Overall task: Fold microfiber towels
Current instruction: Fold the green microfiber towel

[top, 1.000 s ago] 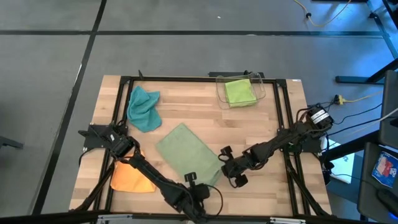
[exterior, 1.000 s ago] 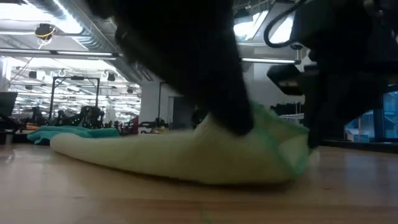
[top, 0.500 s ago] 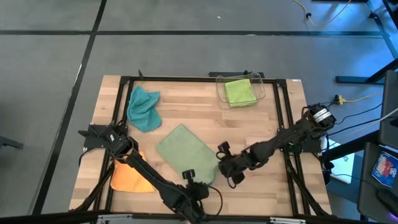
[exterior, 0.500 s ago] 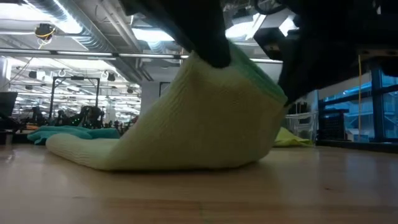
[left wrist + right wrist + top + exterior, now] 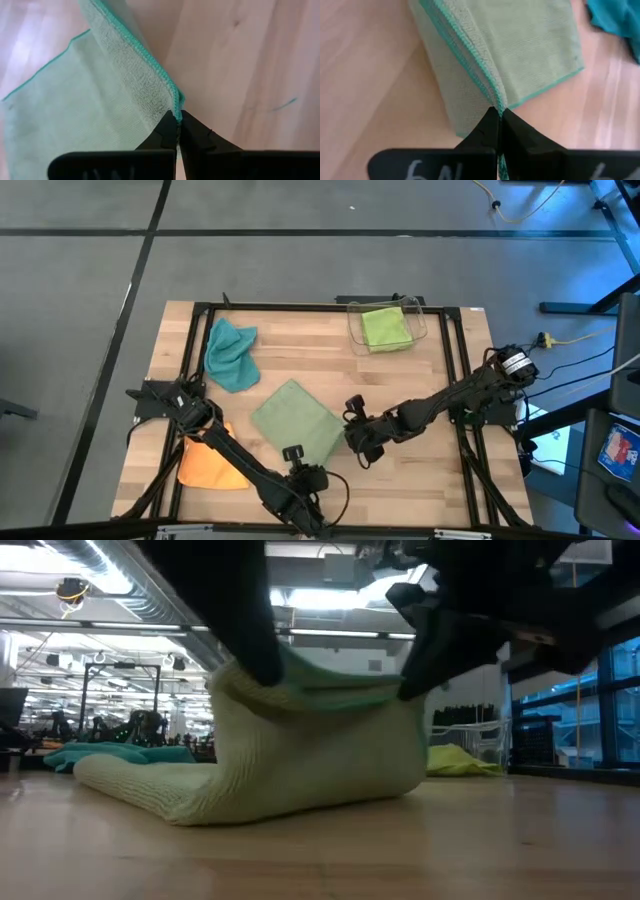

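Note:
The pale sage green towel [image 5: 292,420] lies mid-table, its near edge raised and curling over the rest [image 5: 320,760]. My left gripper [image 5: 301,461] and my right gripper [image 5: 342,431] are both shut on that raised edge, one at each end. The teal towel [image 5: 231,354] lies bunched at the far left. The orange towel [image 5: 208,468] lies at the near left under my left arm. The lime green towel [image 5: 384,327] sits in the clear bin. My left gripper pinches one corner of the sage towel's teal-stitched edge [image 5: 176,106] between its two fingertips. That corner is lifted off the table and the cloth slopes down from it. My right gripper pinches the other corner of the raised edge [image 5: 498,104] between its fingertips, with two layers of hem meeting there. The corner is held clear of the table [image 5: 400,692], and the cloth between the grippers is nearly level.
The clear plastic bin [image 5: 421,319] stands at the far right. A black frame [image 5: 300,307] runs around the tabletop. Bare wood shows between the sage towel and the bin, and along the near right.
Both grippers have risen and gone toward the table's far left, staying shut on the sage towel's near edge. That edge has lifted off the table and come over the rest of the cloth, whose far part has stayed flat.

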Tool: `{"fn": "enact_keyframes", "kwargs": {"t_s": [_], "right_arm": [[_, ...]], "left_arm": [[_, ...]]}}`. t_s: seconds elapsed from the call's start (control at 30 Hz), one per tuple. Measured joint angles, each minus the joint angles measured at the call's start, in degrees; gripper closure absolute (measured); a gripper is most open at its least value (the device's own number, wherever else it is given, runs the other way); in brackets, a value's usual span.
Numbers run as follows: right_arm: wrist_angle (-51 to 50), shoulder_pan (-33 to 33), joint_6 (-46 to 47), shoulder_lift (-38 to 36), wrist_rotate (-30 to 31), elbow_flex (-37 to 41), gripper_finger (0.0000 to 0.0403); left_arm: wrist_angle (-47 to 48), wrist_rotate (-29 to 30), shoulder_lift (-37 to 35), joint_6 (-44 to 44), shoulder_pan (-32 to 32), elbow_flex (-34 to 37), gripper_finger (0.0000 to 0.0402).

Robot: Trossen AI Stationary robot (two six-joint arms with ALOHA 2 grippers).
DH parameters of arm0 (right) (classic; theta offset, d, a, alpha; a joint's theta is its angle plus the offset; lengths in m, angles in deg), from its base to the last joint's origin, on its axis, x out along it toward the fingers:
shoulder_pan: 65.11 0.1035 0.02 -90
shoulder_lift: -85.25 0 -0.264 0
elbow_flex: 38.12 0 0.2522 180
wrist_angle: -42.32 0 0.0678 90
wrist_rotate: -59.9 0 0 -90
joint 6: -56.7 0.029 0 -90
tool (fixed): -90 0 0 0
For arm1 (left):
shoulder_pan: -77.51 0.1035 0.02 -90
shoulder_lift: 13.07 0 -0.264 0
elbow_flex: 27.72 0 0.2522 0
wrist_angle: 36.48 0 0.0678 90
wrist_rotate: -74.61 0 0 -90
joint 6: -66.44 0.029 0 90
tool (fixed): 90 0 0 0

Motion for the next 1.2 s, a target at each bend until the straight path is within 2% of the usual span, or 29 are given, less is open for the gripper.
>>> {"fn": "enact_keyframes", "kwargs": {"t_s": [0.2, 0.5, 0.6, 0.87, 1.13, 1.2], "right_arm": [[1.2, -2.71, -4.62, -0.04, -0.43, -3.19, 0.0392], [1.87, -6.36, -9.17, -0.13, -4.88, -7.28, 0.0392], [2.58, -7.62, -9.68, -0.13, -5.78, -7.28, 0.0392], [5.53, -11.74, -12.36, 1.97, -13.82, -7.28, 0.0393], [8.66, -13.34, -13.48, 2.28, -15.11, -7.26, 0.0393], [9.72, -13.61, -14.31, 2.17, -15.13, -7.26, 0.0393]], "left_arm": [[7.06, 0.19, -0.09, -0.02, 0.0, -3.63, 0.0402], [20.74, 0.21, -0.28, -3.3, 0.0, -7.39, 0.0401], [20.75, -0.24, -0.28, -2.86, 0.13, -7.23, 0.0401], [20.78, 1.77, -0.66, -0.21, 0.27, -7.11, 0.0401], [20.77, 1.96, -5.42, 6.65, 0.72, -6.94, 0.0401], [20.71, 1.93, -7.69, 7.24, 0.72, -4.96, 0.0401]]}}
